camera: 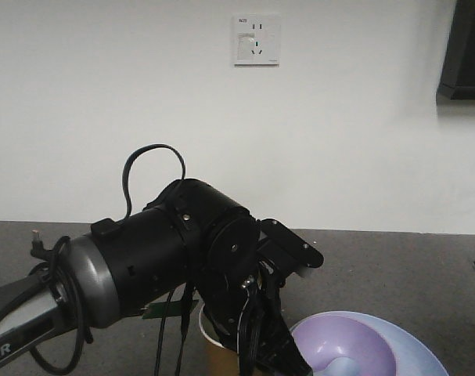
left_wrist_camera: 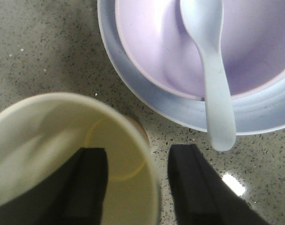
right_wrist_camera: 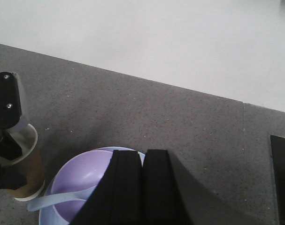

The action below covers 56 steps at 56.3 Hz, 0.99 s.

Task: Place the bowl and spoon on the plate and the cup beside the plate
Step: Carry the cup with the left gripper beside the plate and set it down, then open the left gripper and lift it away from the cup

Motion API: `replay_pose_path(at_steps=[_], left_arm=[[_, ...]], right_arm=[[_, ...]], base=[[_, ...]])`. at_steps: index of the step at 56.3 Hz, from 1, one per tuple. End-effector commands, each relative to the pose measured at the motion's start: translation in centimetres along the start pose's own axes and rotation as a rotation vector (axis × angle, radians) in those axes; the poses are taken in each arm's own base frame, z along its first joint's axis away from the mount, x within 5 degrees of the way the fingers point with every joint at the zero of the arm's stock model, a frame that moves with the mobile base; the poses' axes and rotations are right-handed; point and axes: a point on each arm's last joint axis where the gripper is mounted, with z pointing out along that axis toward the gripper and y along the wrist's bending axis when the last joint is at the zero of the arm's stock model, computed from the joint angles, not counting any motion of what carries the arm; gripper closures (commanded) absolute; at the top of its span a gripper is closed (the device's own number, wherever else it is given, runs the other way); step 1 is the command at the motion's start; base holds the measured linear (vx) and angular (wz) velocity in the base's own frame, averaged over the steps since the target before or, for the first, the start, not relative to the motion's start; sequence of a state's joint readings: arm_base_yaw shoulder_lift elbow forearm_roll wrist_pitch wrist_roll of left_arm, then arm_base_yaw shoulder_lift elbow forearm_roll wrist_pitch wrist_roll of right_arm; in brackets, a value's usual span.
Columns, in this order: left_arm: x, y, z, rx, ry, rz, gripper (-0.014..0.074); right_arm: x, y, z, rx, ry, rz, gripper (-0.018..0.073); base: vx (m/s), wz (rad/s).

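The brown paper cup (left_wrist_camera: pixel 39 140) stands upright on the speckled counter, just left of the pale blue plate (left_wrist_camera: pixel 180 110). The lavender bowl (left_wrist_camera: pixel 151 47) sits on the plate. The white spoon (left_wrist_camera: pixel 215 70) lies in the bowl, with its handle reaching out over the plate's rim. My left gripper (left_wrist_camera: pixel 137 152) is open and straddles the cup's wall, one finger inside the cup and one outside. My right gripper (right_wrist_camera: pixel 142 152) is shut on nothing and is held up well away from the bowl (right_wrist_camera: pixel 81 173). The cup (right_wrist_camera: pixel 25 173) also shows in the right wrist view.
The left arm (camera: pixel 143 266) fills the lower left of the front view and hides most of the cup (camera: pixel 214 348). A white wall (camera: pixel 237 117) borders the counter's far edge. A dark flat object (right_wrist_camera: pixel 283 178) lies at the counter's right edge.
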<state>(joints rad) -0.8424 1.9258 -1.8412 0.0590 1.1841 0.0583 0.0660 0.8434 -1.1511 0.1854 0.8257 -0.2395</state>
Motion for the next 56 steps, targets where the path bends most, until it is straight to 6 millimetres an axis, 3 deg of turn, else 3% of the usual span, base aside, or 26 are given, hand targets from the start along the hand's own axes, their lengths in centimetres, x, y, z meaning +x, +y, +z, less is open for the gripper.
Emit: replay_pose_path(at_steps=[1, 10, 25, 30, 34, 41, 49, 56], left_arm=[[-0.6, 0.3, -3.7, -0.024, -0.128, -0.007, 0.0101], [-1.0, 0.6, -5.6, -0.042, -0.136, -0.014, 0.0100], [-1.9, 1.0, -11.7, -0.054, -0.302, -0.032, 0.0102], [-1.5, 1.3, -13.9, -0.076, -0.356, -0.053, 0.0157], [-0.8, 1.8, -15.8, -0.123, -0.395, -0.094, 0.0261], [1.1, 3.1, -20.1, -0.255, -0.489, -0.158, 0.0595], [4.3, 4.0, -25.4, -0.340, -0.611, -0.227, 0.0605], [8.8, 3.7, -28.8, -0.335, -0.734, -0.237, 0.0603]], right_arm=[[-1.2, -0.2, -0.4, 0.022, -0.092, -0.005, 0.0568], [-1.2, -0.2, -0.4, 0.022, -0.092, -0.005, 0.0568], [-1.2, -0.2, -0.4, 0.022, -0.093, -0.004, 0.0568], [-1.2, -0.2, -0.4, 0.021, -0.089, -0.004, 0.0568], [-1.2, -0.2, -0.4, 0.021, -0.088, -0.004, 0.0568], [-1.1, -0.2, -0.6, 0.020, -0.088, 0.001, 0.0568], [-1.0, -0.1, -1.0, 0.025, -0.081, -0.005, 0.0568], [0.1, 0.1, -1.7, 0.022, -0.086, -0.004, 0.0568]], base=[[0.00, 0.00], [0.00, 0.00], [0.00, 0.00], [0.00, 0.00], [0.00, 0.00], [0.00, 0.00], [0.00, 0.00], [0.00, 0.00]])
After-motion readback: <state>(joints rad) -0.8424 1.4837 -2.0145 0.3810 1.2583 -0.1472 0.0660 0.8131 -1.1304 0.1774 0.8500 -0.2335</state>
